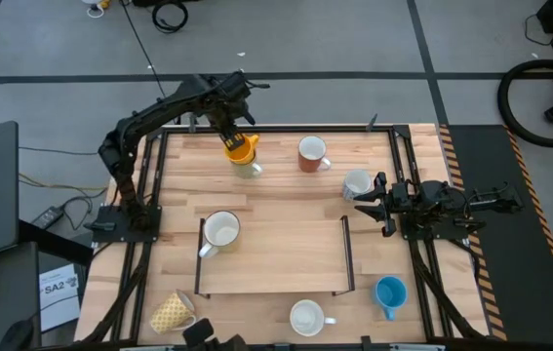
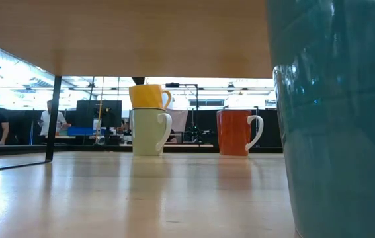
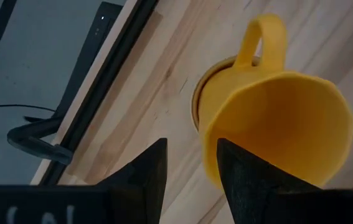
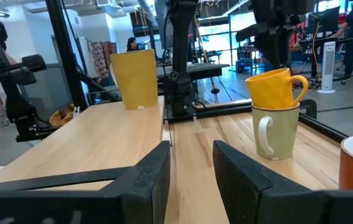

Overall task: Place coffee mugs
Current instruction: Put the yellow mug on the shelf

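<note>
A yellow mug (image 1: 241,147) sits with its base on the rim of a cream mug (image 1: 251,168) near the table's far edge, slightly tilted in the right wrist view (image 4: 274,89). My left gripper (image 3: 190,146) is open above it. One finger stands inside the mug and one outside the wall, on the side away from the handle (image 3: 264,34). My right gripper (image 1: 364,202) waits open and empty at the table's right, beside a white mug (image 1: 357,183). A reddish-brown mug (image 1: 310,154) stands right of the stack. My left gripper comes from above, pointing down, over the yellow mug's rim (image 3: 208,134). Bare table shows between the outer finger (image 3: 148,171) and the wall. Whether the inner finger (image 3: 244,180) touches the wall, I cannot tell.
A dark-framed wooden rack (image 1: 276,255) fills the table's middle, with a yellow mug (image 1: 222,231) at its left far corner. Along the near edge stand a yellow patterned mug (image 1: 172,312), a white mug (image 1: 307,317) and a blue mug (image 1: 390,292). People show in the room beyond.
</note>
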`<state>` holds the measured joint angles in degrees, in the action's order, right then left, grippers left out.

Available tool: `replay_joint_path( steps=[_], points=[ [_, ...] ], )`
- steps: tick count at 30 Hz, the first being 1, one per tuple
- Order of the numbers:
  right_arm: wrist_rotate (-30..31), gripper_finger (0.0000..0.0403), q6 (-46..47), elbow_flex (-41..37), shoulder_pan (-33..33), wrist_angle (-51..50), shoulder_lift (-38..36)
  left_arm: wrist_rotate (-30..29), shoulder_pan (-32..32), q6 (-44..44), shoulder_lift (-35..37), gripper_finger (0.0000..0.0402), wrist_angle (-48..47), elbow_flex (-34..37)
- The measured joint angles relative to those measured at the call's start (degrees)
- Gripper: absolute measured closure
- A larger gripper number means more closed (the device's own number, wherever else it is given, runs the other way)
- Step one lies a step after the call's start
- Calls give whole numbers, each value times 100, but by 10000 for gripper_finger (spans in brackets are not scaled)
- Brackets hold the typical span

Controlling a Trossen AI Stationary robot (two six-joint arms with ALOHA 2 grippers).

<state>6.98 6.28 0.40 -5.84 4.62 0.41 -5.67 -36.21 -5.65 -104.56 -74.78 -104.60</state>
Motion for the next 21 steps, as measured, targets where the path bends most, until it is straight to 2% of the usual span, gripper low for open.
replay_joint_path(
  steps=[16,21],
  points=[
    [-2,275,-1,0,0,-1,0,-42,4,-15,-432,256,17,0],
    [-2,275,0,0,1,-4,0,-42,7,-13,-434,277,2,0]
  ],
)
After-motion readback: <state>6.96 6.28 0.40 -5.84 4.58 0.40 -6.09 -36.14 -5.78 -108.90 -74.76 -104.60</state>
